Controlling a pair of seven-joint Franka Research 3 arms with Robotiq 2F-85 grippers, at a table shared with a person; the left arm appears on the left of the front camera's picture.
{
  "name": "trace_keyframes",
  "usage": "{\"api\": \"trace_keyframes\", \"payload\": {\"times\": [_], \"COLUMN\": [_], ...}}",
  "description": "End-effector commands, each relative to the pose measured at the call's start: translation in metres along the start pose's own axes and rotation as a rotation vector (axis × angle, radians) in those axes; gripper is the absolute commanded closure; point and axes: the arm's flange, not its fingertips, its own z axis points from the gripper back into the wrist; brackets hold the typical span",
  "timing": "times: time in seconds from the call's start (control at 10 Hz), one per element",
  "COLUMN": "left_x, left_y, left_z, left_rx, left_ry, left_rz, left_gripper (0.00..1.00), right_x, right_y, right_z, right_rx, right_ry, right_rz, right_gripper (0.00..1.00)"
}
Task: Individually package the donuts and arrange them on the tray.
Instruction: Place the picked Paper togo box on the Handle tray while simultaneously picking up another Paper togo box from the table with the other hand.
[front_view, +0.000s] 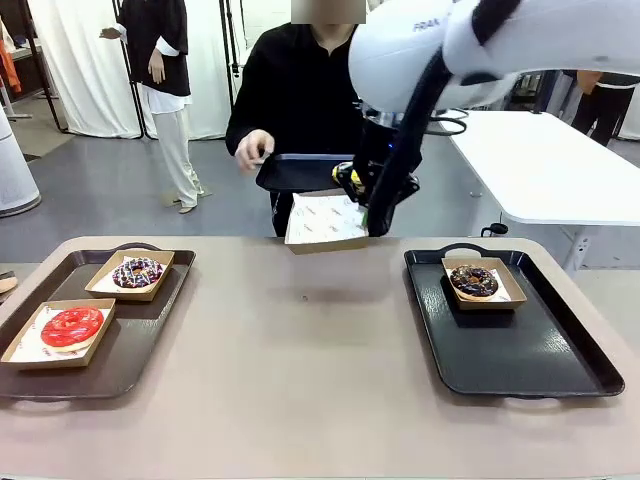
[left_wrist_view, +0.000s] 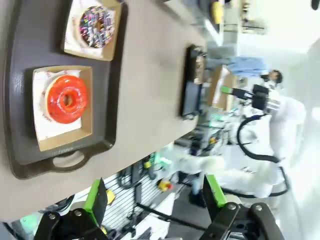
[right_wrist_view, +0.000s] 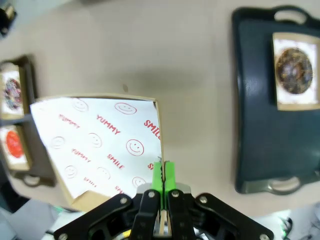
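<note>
On the table (front_view: 300, 380), the left tray (front_view: 130, 350) carries a red donut (front_view: 72, 326) and, farther back, a sprinkled donut (front_view: 137, 272), each boxed. The right tray (front_view: 520, 350) holds a boxed dark donut (front_view: 474, 281). Beyond, the right claw (front_view: 372, 212) pinches an empty box (front_view: 322, 222) aloft. The left claw (left_wrist_view: 152, 200) gapes, holding nothing.

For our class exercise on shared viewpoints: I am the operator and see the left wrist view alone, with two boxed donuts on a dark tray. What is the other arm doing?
Observer: The right gripper is shut on the edge of an empty paper-lined box, held above the table.
Operator: Any donut elsewhere?
Observer: Yes, a chocolate donut sits boxed on the right tray.
Operator: And the person?
Observer: The person's hand rests on a third dark tray at the far side.
</note>
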Motion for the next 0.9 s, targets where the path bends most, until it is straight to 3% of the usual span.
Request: {"api": "trace_keyframes", "payload": {"times": [0.0,0.3,0.8], "left_x": [0.012,0.004,-0.004], "left_y": [0.021,0.049,0.059], "left_z": [0.02,0.057,0.061], "left_rx": [-0.139,-0.19,-0.18], "left_ry": [-0.054,-0.139,-0.152], "left_rz": [-0.014,0.024,0.048], "left_gripper": [0.0,0.0,0.0], "right_x": [0.035,0.077,0.116], "right_y": [0.029,0.037,0.025], "right_z": [-0.006,-0.021,-0.042], "right_rx": [-0.035,-0.044,-0.11], "right_ry": [0.022,0.029,0.049], "right_rz": [-0.035,-0.037,0.039], "right_gripper": [1.0,1.0,1.0]}}
